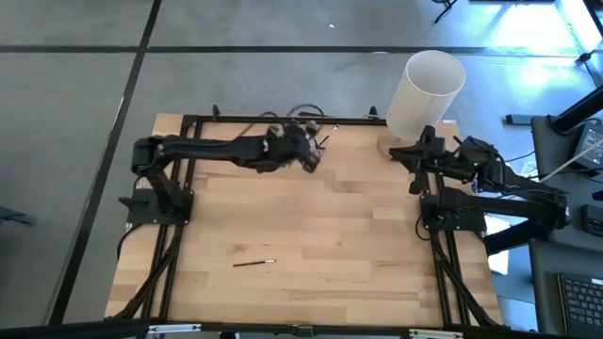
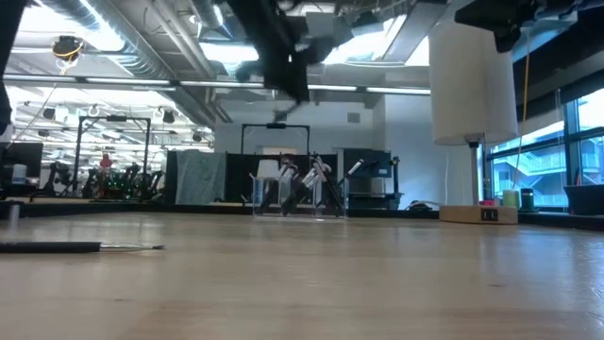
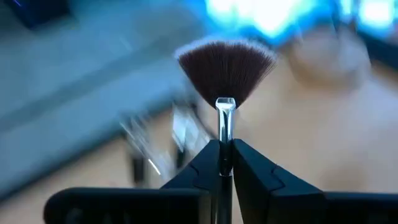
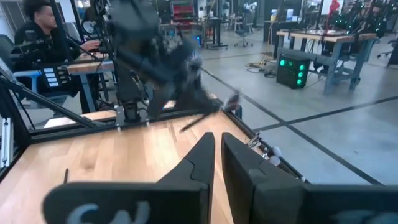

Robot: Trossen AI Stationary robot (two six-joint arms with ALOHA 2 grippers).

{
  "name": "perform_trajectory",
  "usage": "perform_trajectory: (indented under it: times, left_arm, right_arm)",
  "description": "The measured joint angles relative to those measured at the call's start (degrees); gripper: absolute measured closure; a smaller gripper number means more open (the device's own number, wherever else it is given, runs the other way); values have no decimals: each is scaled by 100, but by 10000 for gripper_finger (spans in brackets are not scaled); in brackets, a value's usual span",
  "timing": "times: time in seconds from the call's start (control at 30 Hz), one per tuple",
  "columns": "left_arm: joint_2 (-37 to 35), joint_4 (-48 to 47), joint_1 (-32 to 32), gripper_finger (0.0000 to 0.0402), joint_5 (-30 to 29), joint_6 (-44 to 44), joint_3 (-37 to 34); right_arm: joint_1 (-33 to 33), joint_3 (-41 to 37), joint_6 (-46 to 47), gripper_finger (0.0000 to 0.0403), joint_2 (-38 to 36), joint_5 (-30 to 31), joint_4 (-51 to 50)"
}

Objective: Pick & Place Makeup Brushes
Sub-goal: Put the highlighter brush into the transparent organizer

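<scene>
My left gripper is shut on a fan-shaped makeup brush with dark bristles and a silvery ferrule. In the high view it is near the table's far edge, high above the wood, beside a clear holder with several brushes standing in it. One thin dark brush lies flat on the table toward the near side; it also shows in the low view. My right gripper waits at the table's right side, shut and empty. My left gripper pinches the fan brush between its two fingers, on the stem just behind the silvery ferrule. The brush runs along the fingers, and its fan head sticks out past the fingertips. The brush is lifted clear of the table.
A tall white cylinder stands at the far right corner on a small wooden block. A black frame runs along the table's far edge. A person sits at a desk beyond the table.
</scene>
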Motion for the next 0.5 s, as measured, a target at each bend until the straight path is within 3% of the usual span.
perform_trajectory:
  times: [0.1,0.2,0.33,0.5]
  left_arm:
    - [-251,705,-43,373,-1142,576,-6]
    - [-240,1382,12,374,-1575,1079,-5]
    - [204,2305,202,367,-1293,1425,-9]
    - [1146,4146,482,367,-348,1975,-9]
  right_arm:
    - [0,0,7,372,-67,1,-20]
    - [0,2,8,372,-106,1,-27]
    - [0,2,0,372,-109,1,-29]
    - [0,2,-5,373,-111,1,-29]
